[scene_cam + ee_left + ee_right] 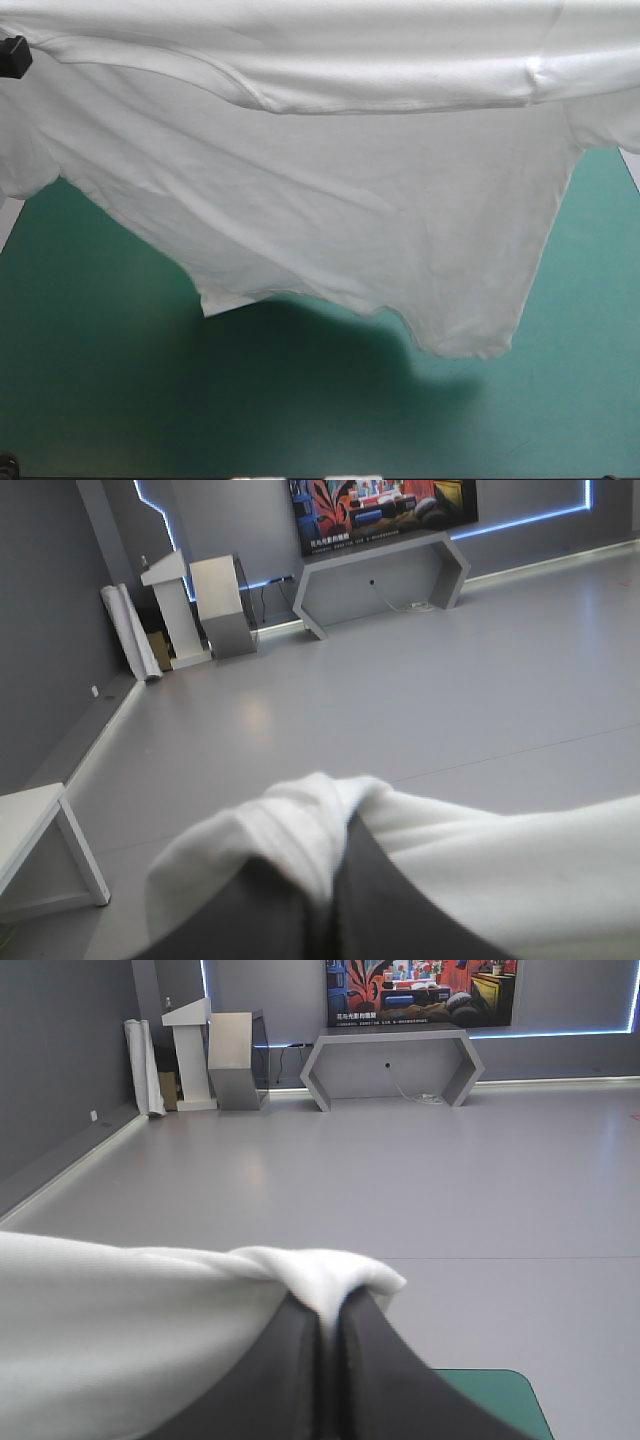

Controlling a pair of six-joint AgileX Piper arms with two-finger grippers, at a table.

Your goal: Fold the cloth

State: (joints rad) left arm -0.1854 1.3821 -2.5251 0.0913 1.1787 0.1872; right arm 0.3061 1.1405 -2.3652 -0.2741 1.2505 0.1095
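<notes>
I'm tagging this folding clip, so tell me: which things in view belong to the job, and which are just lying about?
In the job: the T-shirt, lifted and hanging; the left gripper and the right gripper, each shut on it.
Merely there: the table with its teal-green cover.

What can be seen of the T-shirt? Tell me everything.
The T-shirt is white, soft-looking knit, lifted and stretched wide, a curved seam near the top, its uneven lower edge hanging over the teal-green cover and casting a shadow. The left tool and the right tool are each shut on a bunched fold of it.
</notes>
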